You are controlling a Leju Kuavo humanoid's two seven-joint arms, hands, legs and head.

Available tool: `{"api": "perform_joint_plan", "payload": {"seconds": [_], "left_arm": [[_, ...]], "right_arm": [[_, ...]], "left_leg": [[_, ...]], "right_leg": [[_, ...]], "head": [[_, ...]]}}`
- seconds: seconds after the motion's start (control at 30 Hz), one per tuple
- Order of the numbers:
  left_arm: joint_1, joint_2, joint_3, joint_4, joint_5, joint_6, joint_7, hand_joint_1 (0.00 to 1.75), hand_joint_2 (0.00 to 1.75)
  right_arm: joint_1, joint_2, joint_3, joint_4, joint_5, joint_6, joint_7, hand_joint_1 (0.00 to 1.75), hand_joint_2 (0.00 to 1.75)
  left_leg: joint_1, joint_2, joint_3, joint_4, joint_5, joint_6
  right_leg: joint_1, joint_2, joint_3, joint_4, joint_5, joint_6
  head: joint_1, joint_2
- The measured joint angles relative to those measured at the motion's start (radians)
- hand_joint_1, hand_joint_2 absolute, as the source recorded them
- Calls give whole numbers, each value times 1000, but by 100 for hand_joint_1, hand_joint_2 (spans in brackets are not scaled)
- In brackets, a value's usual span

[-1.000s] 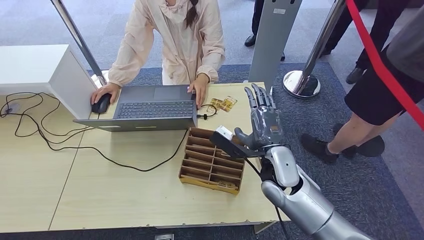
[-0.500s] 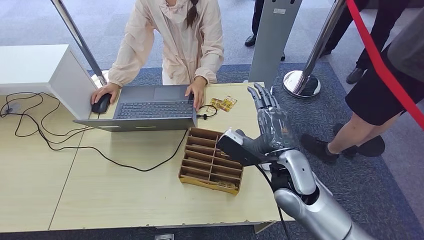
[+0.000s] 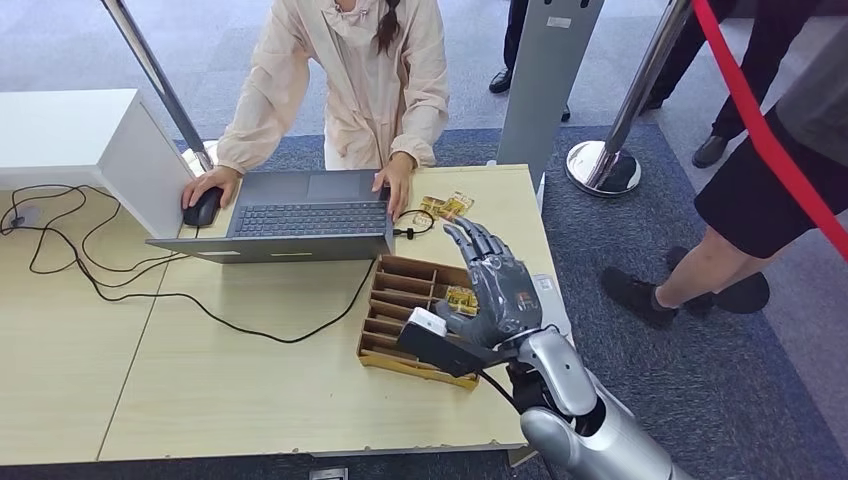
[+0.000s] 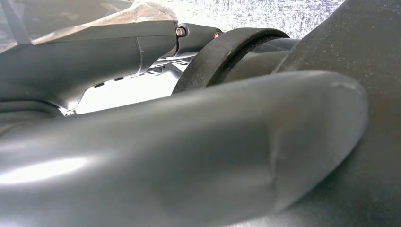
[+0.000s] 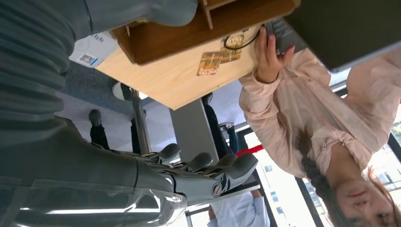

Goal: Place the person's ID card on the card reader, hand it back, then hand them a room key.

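My right hand (image 3: 495, 288) hovers over the right part of a wooden slotted tray (image 3: 400, 300), fingers spread and holding nothing. In the right wrist view the same hand (image 5: 71, 156) has thumb and fingers apart, with the tray (image 5: 189, 33) just beyond it. A gold card (image 3: 461, 299) lies in a tray slot beside the palm. Loose gold key cards (image 3: 447, 207) (image 5: 213, 61) lie on the table behind the tray. A flat white item with a printed label (image 3: 547, 288) (image 5: 92, 49) sits at the table's right edge. My left hand (image 4: 189, 156) is a blurred grey shape, its pose unclear.
A person stands behind the table, one hand on a mouse (image 3: 203, 208) and the other hand (image 3: 400, 185) at the corner of a laptop (image 3: 300, 215). Black cables trail over the table's left half. A white box (image 3: 70, 140) stands far left, and stanchions with red rope stand to the right.
My right hand has come down and to the left, from beyond the table's right edge to over the wooden tray. The person and laptop have stayed put.
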Motion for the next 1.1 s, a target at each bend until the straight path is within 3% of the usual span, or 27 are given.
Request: {"api": "perform_joint_plan", "payload": {"seconds": [0.1, 0.23, 0.8, 1.1], "left_arm": [[0, 0, 0, 0, 0, 0, 0, 0, 0], [0, 0, 0, 0, 0, 1, 0, 0, 0], [1, 1, 0, 0, 0, 5, -2, 0, 0], [1, 1, 0, 0, 0, 5, -3, 0, 0]], "right_arm": [[5, 18, 18, 25, 13, -14, -8, 110, 175], [7, 39, 37, 55, 27, -42, -9, 130, 175], [8, 69, 69, 122, 48, -76, -7, 121, 175], [9, 69, 72, 129, 55, -85, 0, 101, 175]], "left_leg": [[0, 0, 0, 0, 0, 0], [0, 0, 0, 0, 0, 0], [0, 0, 0, 0, 0, 0], [0, 0, 0, 0, 0, 0]], "right_leg": [[0, 0, 0, 0, 0, 0], [0, 0, 0, 0, 0, 0], [0, 0, 0, 0, 0, 0], [0, 0, 0, 0, 0, 0]], "head": [[0, 0], [0, 0], [0, 0], [0, 0]]}}
